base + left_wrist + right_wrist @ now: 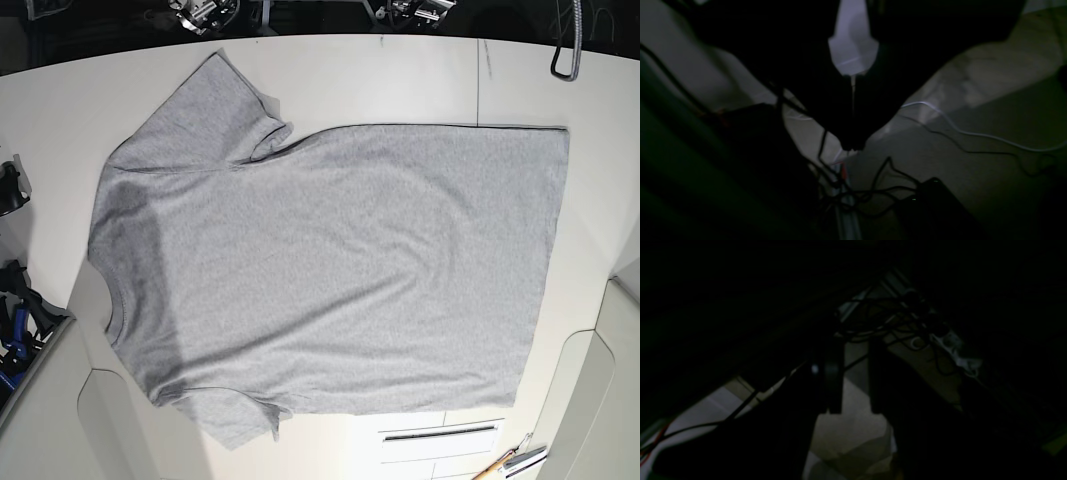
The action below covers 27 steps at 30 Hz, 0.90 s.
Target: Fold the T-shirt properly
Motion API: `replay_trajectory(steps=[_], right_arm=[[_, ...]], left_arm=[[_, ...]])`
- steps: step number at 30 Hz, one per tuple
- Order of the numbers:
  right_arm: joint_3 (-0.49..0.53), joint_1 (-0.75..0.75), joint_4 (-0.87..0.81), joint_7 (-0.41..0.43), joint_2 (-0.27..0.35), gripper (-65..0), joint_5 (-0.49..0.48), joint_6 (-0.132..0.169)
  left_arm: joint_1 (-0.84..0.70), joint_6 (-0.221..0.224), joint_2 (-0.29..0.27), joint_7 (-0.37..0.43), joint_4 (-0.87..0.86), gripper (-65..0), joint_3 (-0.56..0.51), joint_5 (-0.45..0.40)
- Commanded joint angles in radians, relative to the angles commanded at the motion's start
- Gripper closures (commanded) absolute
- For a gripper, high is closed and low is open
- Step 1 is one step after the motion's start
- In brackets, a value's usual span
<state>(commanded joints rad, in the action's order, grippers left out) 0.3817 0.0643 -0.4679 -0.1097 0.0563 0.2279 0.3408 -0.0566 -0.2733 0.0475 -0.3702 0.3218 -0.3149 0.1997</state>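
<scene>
The T-shirt [330, 270] lies spread flat on the white table [400, 80], plain grey side up. Its neck is at the left, its hem at the right, and both short sleeves are spread out. Neither gripper shows in the base view. The dark left wrist view has my left gripper [852, 146] as a black silhouette over the floor, its fingers meeting at the tips with only a thin slit of light between them. In the right wrist view my right gripper [855, 411] stands open, with pale floor showing in the gap. No cloth is in either one.
Tangled black cables [870, 186], a white cable [973, 133] and a black box [933, 200] lie on the floor below the left gripper. A power strip [953, 350] lies past the right one. Small tools [510, 462] rest at the table's front right; a black hook [565, 60] hangs at the back right.
</scene>
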Motion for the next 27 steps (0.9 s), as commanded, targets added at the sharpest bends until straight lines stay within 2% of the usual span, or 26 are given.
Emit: replay_trajectory(steps=[6,10,16,21,23,27], right_arm=[[0.000,0.023,0.000,0.000,0.024,-12.1,-0.011,0.008],[0.000,0.043,-0.001,0.000,0.043,-12.1,-0.011,0.011],[0.000,0.079,-0.005,0.000,0.070,-12.1,-0.011,0.087],[0.000,0.111,-0.037,0.000,0.102,-12.1,-0.029,0.193],[0.000,0.138,-0.074,0.000,0.121,-12.1,-0.067,0.208],[0.000,0.214,-0.187,0.000,0.174,-12.1,-0.102,0.209]], left_arm=[[-0.019,0.000,0.002,0.008,0.000,-3.7,0.000,0.010],[-0.034,0.000,0.023,0.008,0.027,-3.7,0.000,0.010],[-0.112,0.000,0.071,0.004,0.156,-3.7,0.000,0.010],[-0.210,0.000,0.095,-0.047,0.297,-3.7,0.000,0.010],[-0.257,0.000,0.106,-0.046,0.360,-3.7,0.000,0.010],[-0.342,0.000,0.136,-0.054,0.488,-3.7,0.000,0.031]])
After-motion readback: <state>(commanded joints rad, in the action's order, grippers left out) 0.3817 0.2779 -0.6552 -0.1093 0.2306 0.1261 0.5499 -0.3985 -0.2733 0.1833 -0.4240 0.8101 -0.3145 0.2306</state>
